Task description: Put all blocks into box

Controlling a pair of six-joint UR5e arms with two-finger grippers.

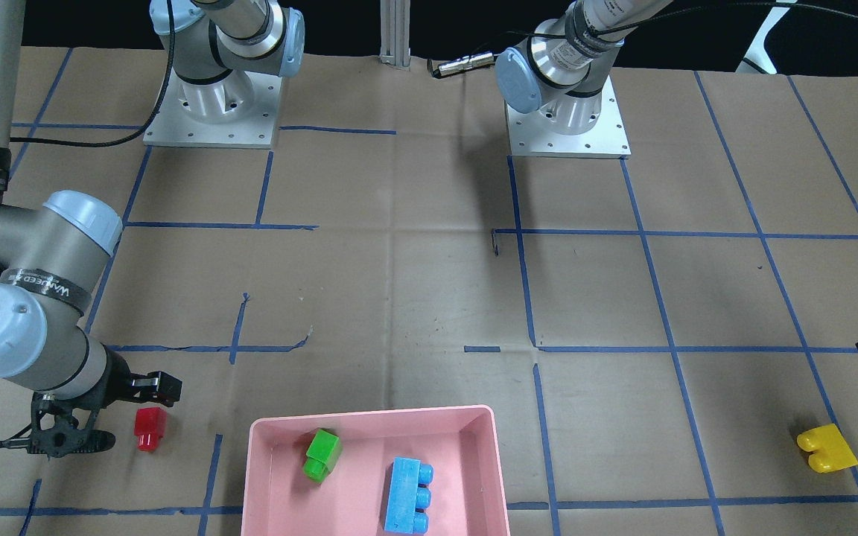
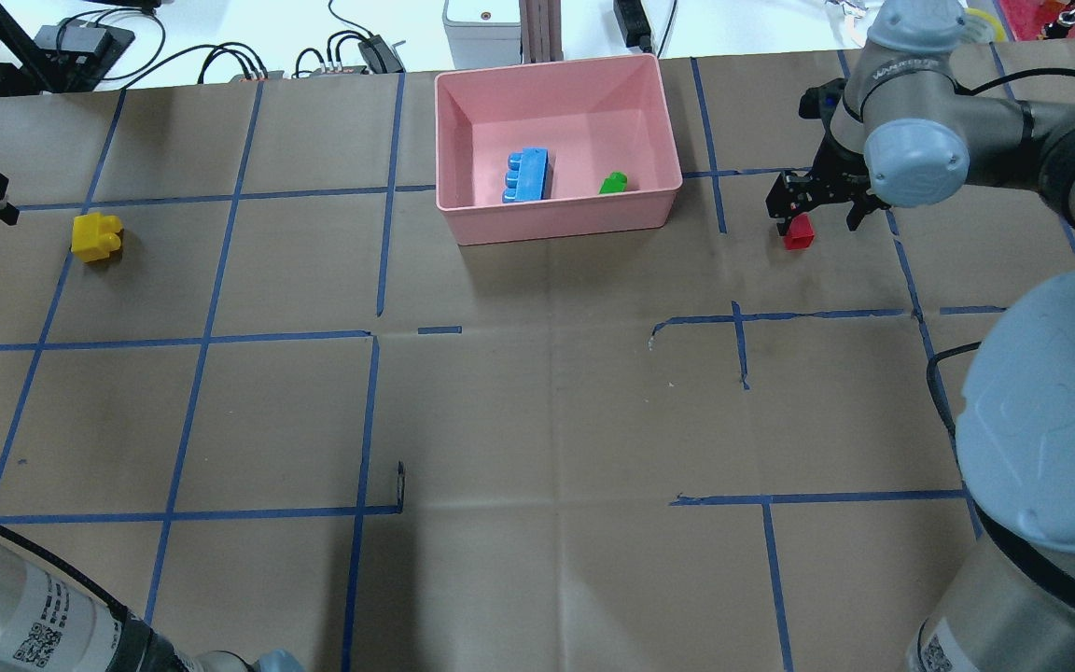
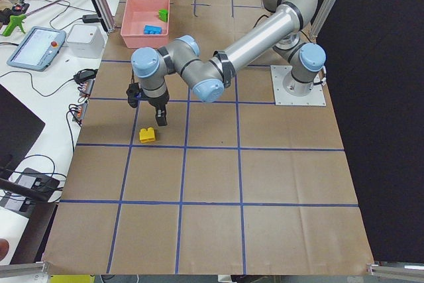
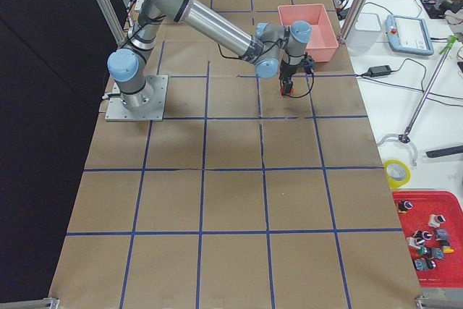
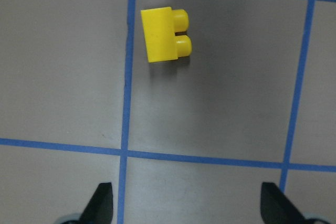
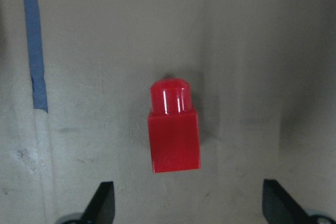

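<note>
The pink box (image 2: 556,224) stands at the table's far middle. The green block (image 2: 613,183) and the light-blue block (image 2: 526,175) lie inside it. The red block (image 2: 798,233) lies on the paper right of the box. My right gripper (image 2: 822,213) hovers over it, open and empty; in the right wrist view the red block (image 6: 173,129) lies just ahead of the open fingertips (image 6: 102,203). The yellow block (image 2: 96,237) lies at the far left. My left gripper (image 5: 189,205) is open and empty above the table, with the yellow block (image 5: 164,34) ahead of it.
The table is brown paper with a blue tape grid. Both arm bases (image 1: 209,112) (image 1: 567,123) are bolted at the robot's edge. Cables and a white unit (image 2: 481,23) sit beyond the far edge behind the box, next to an aluminium post (image 2: 542,28).
</note>
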